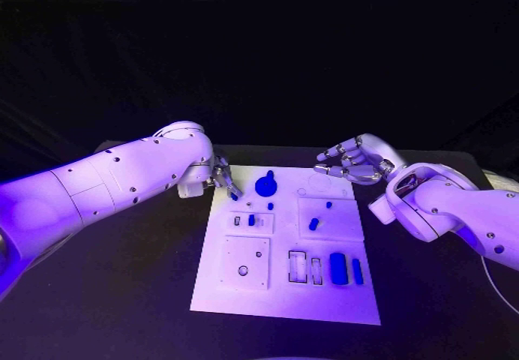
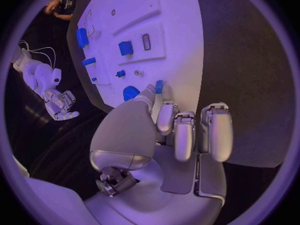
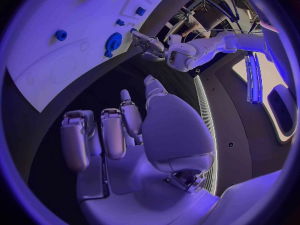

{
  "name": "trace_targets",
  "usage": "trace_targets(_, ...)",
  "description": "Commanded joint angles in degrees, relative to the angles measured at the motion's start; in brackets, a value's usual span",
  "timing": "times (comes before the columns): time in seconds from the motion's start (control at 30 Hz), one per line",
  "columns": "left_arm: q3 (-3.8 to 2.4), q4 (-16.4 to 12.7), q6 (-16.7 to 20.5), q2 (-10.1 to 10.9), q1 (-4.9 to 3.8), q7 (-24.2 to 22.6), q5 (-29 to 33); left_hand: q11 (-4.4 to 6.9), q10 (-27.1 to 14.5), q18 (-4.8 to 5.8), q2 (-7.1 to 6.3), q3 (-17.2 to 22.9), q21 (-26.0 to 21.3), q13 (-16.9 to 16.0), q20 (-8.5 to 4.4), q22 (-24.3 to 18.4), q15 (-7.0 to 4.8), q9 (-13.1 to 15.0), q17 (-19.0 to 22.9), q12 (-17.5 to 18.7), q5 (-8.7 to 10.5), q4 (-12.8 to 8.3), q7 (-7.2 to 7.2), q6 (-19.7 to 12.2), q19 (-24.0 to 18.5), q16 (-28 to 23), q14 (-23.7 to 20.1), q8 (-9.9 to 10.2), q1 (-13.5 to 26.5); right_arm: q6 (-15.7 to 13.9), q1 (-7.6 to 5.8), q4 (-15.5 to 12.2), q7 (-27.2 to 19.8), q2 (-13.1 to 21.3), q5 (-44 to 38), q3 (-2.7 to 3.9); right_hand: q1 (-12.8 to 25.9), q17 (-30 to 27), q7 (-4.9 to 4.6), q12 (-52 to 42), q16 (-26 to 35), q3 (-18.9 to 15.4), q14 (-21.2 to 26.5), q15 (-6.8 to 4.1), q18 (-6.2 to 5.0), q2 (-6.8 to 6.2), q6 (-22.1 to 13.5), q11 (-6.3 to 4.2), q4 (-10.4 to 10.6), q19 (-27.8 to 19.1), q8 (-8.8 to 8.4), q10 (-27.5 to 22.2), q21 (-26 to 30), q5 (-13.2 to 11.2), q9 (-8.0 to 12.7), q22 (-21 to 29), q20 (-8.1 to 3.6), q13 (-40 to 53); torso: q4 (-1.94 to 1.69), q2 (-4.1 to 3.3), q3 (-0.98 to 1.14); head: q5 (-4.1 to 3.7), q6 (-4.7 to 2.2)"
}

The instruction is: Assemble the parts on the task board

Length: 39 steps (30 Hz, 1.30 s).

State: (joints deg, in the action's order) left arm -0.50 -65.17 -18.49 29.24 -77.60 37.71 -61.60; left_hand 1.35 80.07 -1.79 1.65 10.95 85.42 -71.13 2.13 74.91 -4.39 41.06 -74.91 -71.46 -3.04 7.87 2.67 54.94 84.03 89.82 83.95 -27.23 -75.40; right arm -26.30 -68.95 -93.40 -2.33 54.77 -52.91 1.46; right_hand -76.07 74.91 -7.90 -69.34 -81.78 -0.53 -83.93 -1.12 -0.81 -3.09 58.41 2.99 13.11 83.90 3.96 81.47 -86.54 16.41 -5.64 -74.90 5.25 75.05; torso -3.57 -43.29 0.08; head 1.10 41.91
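The task board is used as the landmark. At its far left edge, a small blue part is pinched by the left hand; it should be lowered slowly and straight. Past the far right corner, nothing is held by the half-curled right hand.

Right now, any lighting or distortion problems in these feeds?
Head view: purple light washes the task board, the surroundings nearly black. Left wrist view: fisheye bends the board's edges; left hand takes up the middle. Right wrist view: same bending, bright strips at one side.
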Motion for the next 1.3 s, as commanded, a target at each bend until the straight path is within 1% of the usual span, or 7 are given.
trace_targets(0.03, 0.01, -0.5, 1.0, 0.3, 0.09, -1.7, 1.9, 0.31, 0.3, 0.34, 2.79, 0.8, 0.2, 0.2, -0.59, 10.4, -0.24, 0.2, -15.1, 0.0, 0.29, -0.4, -0.36, -0.2, 2.7, 0.2, 6.0, 0.2, -3.8, 0.6, 0.04, 0.0, -0.5, -0.1, -0.4, 0.0, -0.4, 5.0, 0.08, 0.3, 0.3, -0.4, -3.6, -0.02, -0.9, 0.34, 0.3, -0.07, -0.1, 1.0, 0.06, -0.4, 0.3, -0.1, -0.1, -8.9, 0.04, 3.0, -0.03, 0.04, 0.01, 0.06, 0.0)
trace_targets(0.3, 0.01, -3.8, 4.8, 2.7, 0.16, -3.5, 2.5, 0.33, 0.4, 0.35, 1.85, 2.9, 0.2, 0.3, -0.67, 10.4, -0.26, 0.4, -15.1, 0.1, 0.28, -1.4, -0.36, 0.0, 2.7, 0.2, 6.0, 0.5, -4.3, 0.6, 0.05, 0.1, -0.5, 0.0, -0.3, 0.0, -0.3, 4.9, 0.07, 0.3, 0.3, -0.5, -3.6, -0.02, -0.92, 0.46, 0.3, -0.07, 0.0, 1.0, 0.07, -0.4, 0.3, -0.1, -0.1, -8.8, 0.03, 3.0, -0.08, 0.1, 0.0, 0.19, -0.05)
trace_targets(0.47, 0.01, -8.0, 8.0, 5.5, 0.18, -4.8, 2.8, 0.34, 0.5, 0.38, 1.09, 4.6, 0.3, 0.3, -0.71, 10.6, -0.26, 0.4, -15.1, 0.2, 0.28, -2.0, -0.36, 0.1, 2.8, 0.2, 6.0, 0.7, -4.4, 0.6, 0.05, 0.1, -0.5, 0.0, -0.3, 0.0, -0.3, 4.9, 0.07, 0.3, 0.3, -0.5, -3.6, -0.02, -0.92, 0.46, 0.3, -0.07, 0.0, 1.0, 0.07, -0.4, 0.3, -0.1, -0.1, -8.8, 0.03, 3.0, -0.05, 0.14, 0.02, 0.27, -0.1)
trace_targets(0.63, 0.02, -13.9, 11.6, 9.4, 0.44, -6.2, 2.4, 0.35, 0.8, 0.47, -0.2, 7.2, 0.6, 0.1, -0.72, 10.9, -0.26, 0.6, -15.1, 0.1, 0.27, -2.3, -0.36, 0.5, 3.0, 0.2, 6.0, 0.9, -3.8, 0.6, 0.05, 0.2, -0.5, 0.1, -0.3, -0.01, -0.3, 4.9, 0.07, 0.3, 0.3, -0.5, -3.6, -0.02, -0.92, 0.46, 0.3, -0.07, 0.0, 1.0, 0.07, -0.4, 0.3, -0.1, -0.1, -8.8, 0.03, 3.0, -0.07, 0.08, -0.04, 0.31, -0.2)
trace_targets(0.9, 0.08, -20.2, 16.1, 13.6, 2.45, -8.1, -0.4, 0.42, 1.3, 0.66, -2.18, 11.2, 1.1, -0.1, -0.73, 11.5, -0.3, 0.9, -15.1, -0.2, 0.2, -2.6, -0.42, 1.1, 3.5, 0.2, 6.0, 1.1, -2.7, 0.7, 0.07, 0.3, -0.5, 0.2, -0.3, -0.06, -0.3, 4.9, 0.07, 0.3, 0.3, -0.5, -3.6, -0.02, -0.92, 0.46, 0.3, -0.07, 0.0, 1.0, 0.07, -0.4, 0.3, -0.1, -0.1, -8.8, 0.03, 3.0, -0.25, 0.16, -0.07, 0.48, -0.03)
trace_targets(1.1, 0.14, -22.3, 17.5, 15.0, 4.03, -8.6, -1.2, 0.43, 1.4, 0.7, -3.02, 13.1, 1.3, -0.2, -0.73, 11.7, -0.31, 1.0, -15.1, -0.2, 0.17, -2.7, -0.43, 1.3, 3.6, 0.2, 6.0, 1.2, -2.1, 0.8, 0.11, 0.4, -0.5, 0.1, -0.3, -0.11, -0.3, 4.9, 0.07, 0.3, 0.3, -0.5, -3.6, -0.02, -0.92, 0.46, 0.3, -0.07, 0.0, 1.0, 0.07, -0.4, 0.3, -0.1, -0.1, -8.8, 0.03, 3.0, -0.23, 0.17, -0.1, 0.69, 0.07)
trace_targets(1.3, 0.26, -23.1, 16.0, 15.3, 5.1, -8.2, -1.2, 0.43, 1.5, 0.71, -3.67, 14.7, 1.3, -0.2, -0.73, 11.8, -0.3, 1.2, -15.1, -0.2, 0.17, -2.8, -0.42, 1.5, 3.6, 0.2, 6.0, 1.3, -1.5, 0.9, 0.2, 0.4, -0.5, -0.1, -0.3, -0.14, -0.3, 4.9, 0.07, 0.3, 0.3, -0.5, -3.6, -0.02, -0.92, 0.46, 0.3, -0.07, 0.0, 1.0, 0.07, -0.4, 0.3, -0.1, -0.1, -8.8, 0.03, 3.0, -0.08, 0.09, -0.11, 0.82, 0.04)
